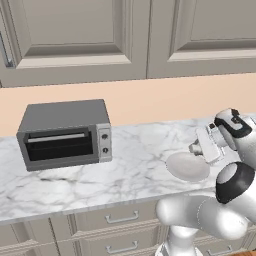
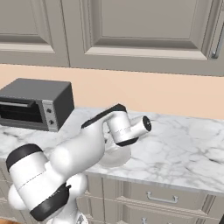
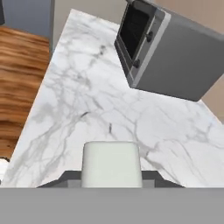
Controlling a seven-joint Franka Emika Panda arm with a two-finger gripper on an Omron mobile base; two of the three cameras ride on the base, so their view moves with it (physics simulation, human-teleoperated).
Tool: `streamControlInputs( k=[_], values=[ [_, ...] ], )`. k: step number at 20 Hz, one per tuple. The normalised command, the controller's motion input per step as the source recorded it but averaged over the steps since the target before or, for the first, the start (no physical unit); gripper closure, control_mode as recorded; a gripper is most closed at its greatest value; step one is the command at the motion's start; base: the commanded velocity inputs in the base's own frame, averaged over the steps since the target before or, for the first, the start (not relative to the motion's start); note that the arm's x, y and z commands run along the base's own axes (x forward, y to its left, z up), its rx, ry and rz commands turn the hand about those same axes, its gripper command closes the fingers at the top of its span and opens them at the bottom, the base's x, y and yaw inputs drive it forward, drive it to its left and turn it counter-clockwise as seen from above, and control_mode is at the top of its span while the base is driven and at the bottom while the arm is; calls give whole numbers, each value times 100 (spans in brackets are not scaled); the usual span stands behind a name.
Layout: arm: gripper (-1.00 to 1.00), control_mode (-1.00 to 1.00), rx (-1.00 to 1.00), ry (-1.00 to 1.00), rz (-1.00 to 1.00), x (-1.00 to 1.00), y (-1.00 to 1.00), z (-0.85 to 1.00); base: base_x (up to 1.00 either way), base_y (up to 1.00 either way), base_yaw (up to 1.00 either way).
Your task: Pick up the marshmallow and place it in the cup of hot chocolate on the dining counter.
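- Grips the marshmallow [image 3: 111, 162], a small white stubby block with softly rounded corners and a plain matte face, in the two-finger gripper [image 3: 111, 176] of the white arm.
- Shows the two dark fingers [image 3: 70, 178] closed against the block's two sides in the hand view, one low on each flank, with no gap seen between pad and block.
- Holds the marshmallow in the air, clear of the white, grey-veined marble table [image 3: 87, 100] that spreads out beyond it.
- Looks pale and unmarked across the whole front of the block, a shade creamier than the marble behind, wider than the finger tips that flank it.
- In the left base view, places the gripper [image 1: 196, 148] just above the far rim of a flat round light-grey plate [image 1: 186, 167], pointing left along the table [image 1: 135, 150]; too small there to make out the block itself.
- In the right base view, hides most of the plate [image 2: 117, 158] behind the bent white arm [image 2: 87, 146], near the table's front edge.
- Leaves a grey box-shaped toaster oven [image 1: 65, 135] with a dark glass door and two knobs well apart from the plate, at the left of the table against the peach wall.
- Catches the same toaster oven [image 3: 170, 52] tilted at the upper right of the hand view, and brown wooden floor [image 3: 19, 78] past the table's edge.
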Motion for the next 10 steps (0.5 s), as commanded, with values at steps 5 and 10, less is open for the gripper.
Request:
streamControlInputs(
  k=[5, 10],
  values=[
    [100, -100, 34, 4, 1, -30, 0, 41, 0, 0, 0],
    [100, -100, 35, 1, 0, -17, 4, 30, 0, 0, 0]
  ],
)
